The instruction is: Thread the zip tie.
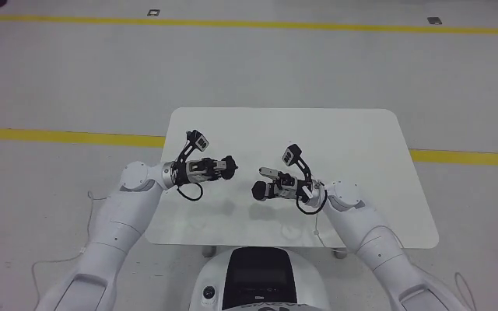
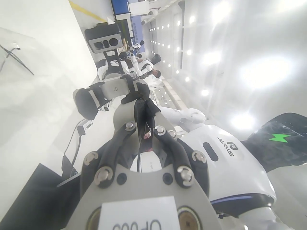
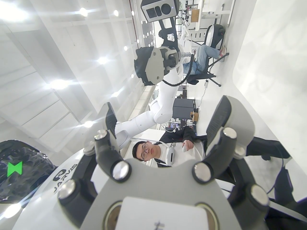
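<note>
While both arms hang above the worktop [image 1: 350,140], gripper facing gripper, nothing is threaded yet by my reading. Now the left gripper [image 2: 142,98] is pinched tight, pads [image 2: 141,111] pressed flat together. Whether anything thin sits between them, I can't tell. Over to the right gripper [image 3: 165,112]: it stands wide, clear air between its fingers, holding nothing. And the zip tie [image 2: 16,59]? My best call is that thin dark strand at the left gripper's closed pads, though it's so fine I won't swear to it.

So the step in hand looks like the hand-over. To do it well, I'd bring the right gripper to the strand at the left one, since it's ready to close. It should straddle the strand squarely and pinch near one end, leaving plenty of tail free. A thin, flat tie is apt to slide or slip from the pads, so come straight in and close gently. The other end stays with the left gripper, which must keep shut. Line the tail up with the head's slot before any push.

Now the views. Top view gives the layout: two grippers tip to tip, near but not touching, over the worktop. Left wrist view gives the closed pads close up, the strand by them, and the right gripper just beyond. Right wrist view gives the wide gap plainly, with the left gripper end-on farther off.
</note>
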Robot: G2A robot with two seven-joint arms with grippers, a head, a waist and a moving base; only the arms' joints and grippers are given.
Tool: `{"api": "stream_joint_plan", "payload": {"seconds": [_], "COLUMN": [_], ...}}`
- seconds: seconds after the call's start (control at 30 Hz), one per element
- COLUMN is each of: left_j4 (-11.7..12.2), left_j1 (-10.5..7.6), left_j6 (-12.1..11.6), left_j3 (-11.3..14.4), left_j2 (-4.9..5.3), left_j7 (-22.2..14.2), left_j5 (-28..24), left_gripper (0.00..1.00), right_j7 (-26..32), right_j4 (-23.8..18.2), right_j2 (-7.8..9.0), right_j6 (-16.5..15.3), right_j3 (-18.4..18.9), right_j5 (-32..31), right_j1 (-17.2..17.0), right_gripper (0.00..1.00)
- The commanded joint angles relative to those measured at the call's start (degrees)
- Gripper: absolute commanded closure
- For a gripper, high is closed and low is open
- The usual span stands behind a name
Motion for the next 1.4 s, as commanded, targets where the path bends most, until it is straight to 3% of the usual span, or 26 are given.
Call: {"api": "stream_joint_plan", "payload": {"seconds": [0.0, 0.13, 0.33, 0.8, 0.87, 1.03, 1.13, 1.23, 1.37], "left_j4": [0.79, 2.08, 2.06, 2.1, 2.1, 2.1, 2.1, 2.1, 2.1], "left_j1": [-0.96, -2.35, -3.15, -2.67, -2.67, -2.67, -2.67, -2.67, -2.67], "left_j6": [0.0, 0.0, 0.0, 0.0, 0.0, 0.0, 0.0, 0.0, 0.0], "left_j3": [0.73, 2.37, 3.8, 3.62, 3.62, 3.62, 3.62, 3.62, 3.62], "left_j2": [0.01, -0.2, -0.19, 0.53, 0.53, 0.53, 0.53, 0.53, 0.53], "left_j7": [-0.14, -0.14, -0.14, -0.14, -0.14, -0.14, -0.14, -0.14, -0.14], "left_j5": [-0.21, -0.42, -0.34, -0.55, -0.55, -0.55, -0.55, -0.55, -0.55], "left_gripper": [1.0, 1.0, 1.0, 1.0, 1.0, 1.0, 1.0, 1.0, 1.0], "right_j7": [0.0, 0.0, 0.0, 0.0, -2.51, -7.02, -10.71, -14.42, -16.37], "right_j4": [0.0, 0.0, 0.0, 0.0, -1.1, -7.84, -14.22, -20.01, -24.45], "right_j2": [0.0, 0.0, 0.0, 0.0, 0.35, 2.44, 3.7, 4.51, 5.17], "right_j6": [0.0, 0.0, 0.0, 0.0, -0.27, 1.14, 4.45, 9.95, 12.68], "right_j3": [0.0, 0.0, 0.0, 0.0, 1.08, 6.19, 9.01, 10.61, 10.99], "right_j5": [0.0, 0.0, 0.0, 0.0, -1.78, -11.21, -18.99, -25.06, -32.45], "right_j1": [0.0, 0.0, 0.0, 0.0, -0.6, -3.97, -7.19, -10.12, -11.87], "right_gripper": [0.0, 0.0, 0.0, 0.0, 0.0, 0.0, 0.0, 0.0, 0.0]}}
